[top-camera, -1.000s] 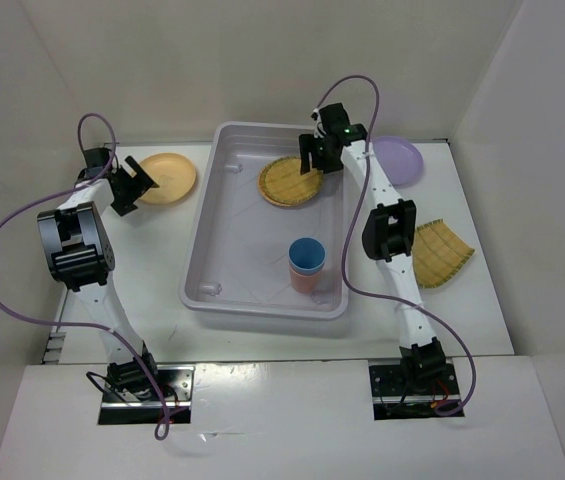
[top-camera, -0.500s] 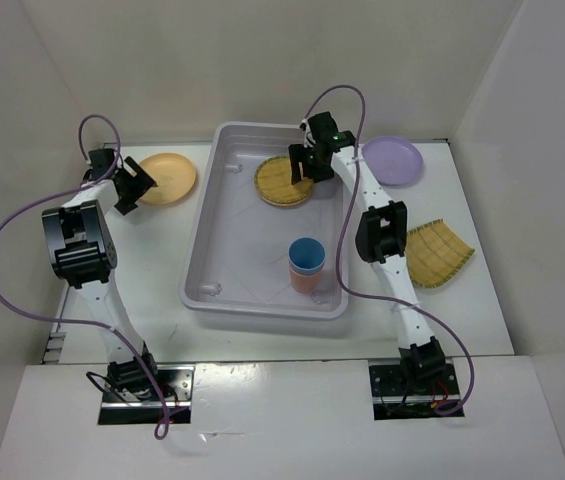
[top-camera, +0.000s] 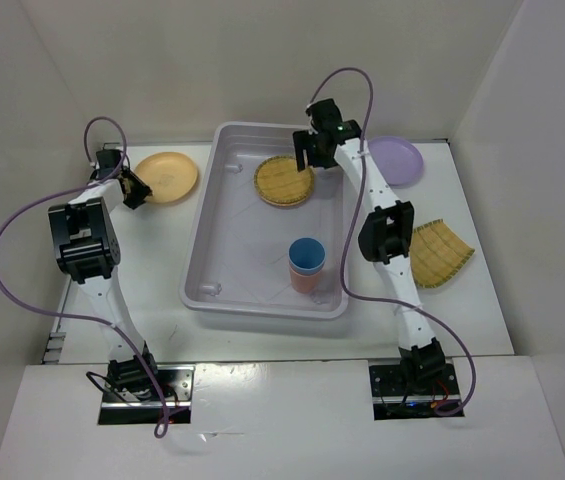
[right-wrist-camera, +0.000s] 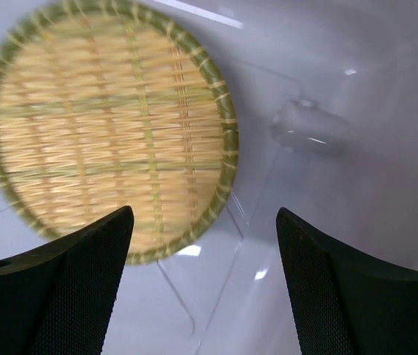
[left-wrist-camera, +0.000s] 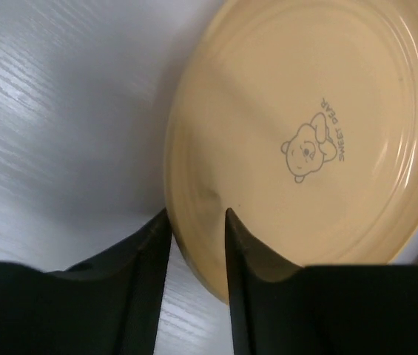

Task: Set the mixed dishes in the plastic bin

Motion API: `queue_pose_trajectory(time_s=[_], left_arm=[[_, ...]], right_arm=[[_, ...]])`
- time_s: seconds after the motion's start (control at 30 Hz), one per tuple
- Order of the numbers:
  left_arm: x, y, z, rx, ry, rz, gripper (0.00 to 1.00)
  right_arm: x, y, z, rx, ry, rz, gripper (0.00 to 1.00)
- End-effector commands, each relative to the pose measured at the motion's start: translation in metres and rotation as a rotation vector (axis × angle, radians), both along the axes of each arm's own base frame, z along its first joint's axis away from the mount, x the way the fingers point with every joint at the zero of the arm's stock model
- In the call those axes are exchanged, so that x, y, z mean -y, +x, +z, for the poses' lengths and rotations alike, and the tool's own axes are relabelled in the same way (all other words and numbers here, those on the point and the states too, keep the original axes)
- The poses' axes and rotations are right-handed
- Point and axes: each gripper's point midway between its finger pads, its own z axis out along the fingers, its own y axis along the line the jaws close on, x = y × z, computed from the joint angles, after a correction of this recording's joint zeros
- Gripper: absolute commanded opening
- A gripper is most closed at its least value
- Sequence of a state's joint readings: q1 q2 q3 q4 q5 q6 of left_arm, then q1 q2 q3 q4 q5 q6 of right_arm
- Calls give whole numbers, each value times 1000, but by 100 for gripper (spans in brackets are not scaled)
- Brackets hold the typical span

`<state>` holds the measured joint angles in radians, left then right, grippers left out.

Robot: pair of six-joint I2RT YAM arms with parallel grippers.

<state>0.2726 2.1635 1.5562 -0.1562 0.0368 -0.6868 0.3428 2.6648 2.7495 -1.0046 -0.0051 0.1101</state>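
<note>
An orange-tan round plate (top-camera: 167,177) (left-wrist-camera: 305,133) with a bear print lies on the table left of the plastic bin (top-camera: 194,262). My left gripper (top-camera: 134,188) (left-wrist-camera: 197,222) is closing on its near rim, one finger on top and one outside the edge. A round yellow woven plate (top-camera: 284,181) (right-wrist-camera: 105,133) lies in the bin's far end. My right gripper (top-camera: 307,150) (right-wrist-camera: 203,222) hangs open just above it, holding nothing. A blue cup (top-camera: 307,255) is nested in a salmon-pink cup (top-camera: 304,282) in the bin's near right part.
A lavender round plate (top-camera: 397,159) sits on the table at the far right of the bin. A rectangular yellow woven plate (top-camera: 436,253) lies right of the right arm. White walls close in the table on three sides.
My left gripper slid onto the orange-tan plate's rim and is closing on it. My right gripper has lifted slightly off the round woven plate, which has settled in the bin.
</note>
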Motion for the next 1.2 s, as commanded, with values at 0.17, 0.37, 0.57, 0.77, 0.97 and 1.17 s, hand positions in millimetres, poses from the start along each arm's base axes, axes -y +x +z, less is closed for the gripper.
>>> queue_pose_trajectory(time_s=[0.17,0.37,0.57,0.77,0.97,1.17], left_arm=[[-7,13,10,37,32,26,0],[-18,7,67,97,128,37,0],[-30,-2,155,187,208,10,0],[-17,-11,244,326,233,-118,0],[88,-4,301,526,75,-520,0],[195,8,292,499,72,-718,0]], right_arm=[[37,-22,241,448,37,-142,84],[90,-41,284,537,-69,-346,86],[121,-78,321,573,-89,-477,88],[155,-125,352,611,-141,-564,92],[157,-147,327,542,-88,-579,94],[145,-176,300,589,188,-476,96]])
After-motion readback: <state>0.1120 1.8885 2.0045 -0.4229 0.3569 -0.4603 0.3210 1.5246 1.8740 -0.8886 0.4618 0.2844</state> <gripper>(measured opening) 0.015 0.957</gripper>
